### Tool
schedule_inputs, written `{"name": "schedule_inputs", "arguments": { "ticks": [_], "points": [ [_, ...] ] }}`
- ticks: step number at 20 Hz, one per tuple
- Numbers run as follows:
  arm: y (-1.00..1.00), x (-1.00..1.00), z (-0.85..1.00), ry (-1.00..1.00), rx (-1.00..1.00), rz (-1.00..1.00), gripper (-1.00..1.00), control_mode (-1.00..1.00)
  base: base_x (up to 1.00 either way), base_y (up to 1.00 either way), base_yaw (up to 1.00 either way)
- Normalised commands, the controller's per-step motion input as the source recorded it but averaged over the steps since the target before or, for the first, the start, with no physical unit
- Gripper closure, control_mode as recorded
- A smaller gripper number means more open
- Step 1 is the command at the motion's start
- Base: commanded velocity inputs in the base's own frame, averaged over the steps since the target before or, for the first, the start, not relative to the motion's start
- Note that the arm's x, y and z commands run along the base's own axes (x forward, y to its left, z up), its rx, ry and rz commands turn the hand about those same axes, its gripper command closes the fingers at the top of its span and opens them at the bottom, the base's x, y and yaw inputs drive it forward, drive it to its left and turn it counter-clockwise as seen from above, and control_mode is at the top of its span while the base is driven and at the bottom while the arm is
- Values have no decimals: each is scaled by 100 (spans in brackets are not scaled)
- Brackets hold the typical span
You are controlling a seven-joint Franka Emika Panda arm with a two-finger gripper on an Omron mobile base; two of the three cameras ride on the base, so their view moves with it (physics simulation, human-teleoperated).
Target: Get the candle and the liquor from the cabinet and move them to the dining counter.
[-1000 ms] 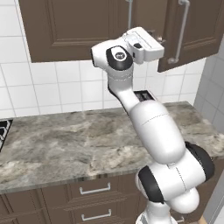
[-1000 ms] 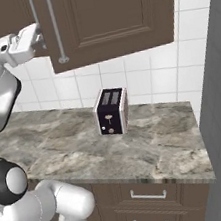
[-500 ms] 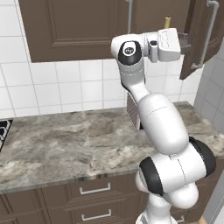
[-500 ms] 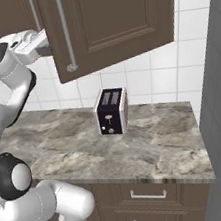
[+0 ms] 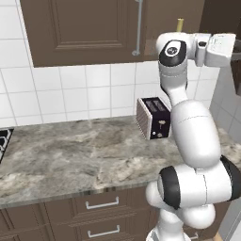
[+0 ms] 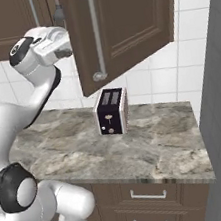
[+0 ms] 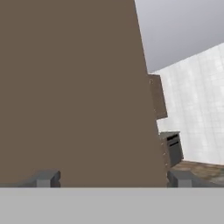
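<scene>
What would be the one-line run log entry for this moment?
cabinet: door open | gripper: open, empty | candle, liquor: inside cabinet

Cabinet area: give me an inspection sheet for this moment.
Surface: veined marble worktop, bare apart from one appliance.
Job's things: cabinet door swung open; candle tip showing above the arm; liquor, red cap, seen beside the door edge.
Clutter: toaster upright near the tiled wall.
Grippers: gripper open, fingers spread before the brown door panel, holding nothing.
Cables: nothing seen.
Surroundings: white tiles, brown drawers below.
</scene>
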Motion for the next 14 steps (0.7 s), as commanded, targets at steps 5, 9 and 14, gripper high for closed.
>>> {"name": "schedule_inputs", "arguments": {
  "ticks": [5,9,14],
  "points": [
    [-100,-16,-2,0,4,2,-100,-100,0,0,0],
    [-90,0,-3,0,4,13,-100,-100,0,0,0],
    [-69,0,-13,0,5,32,-100,-100,0,0,0]
  ]
}}
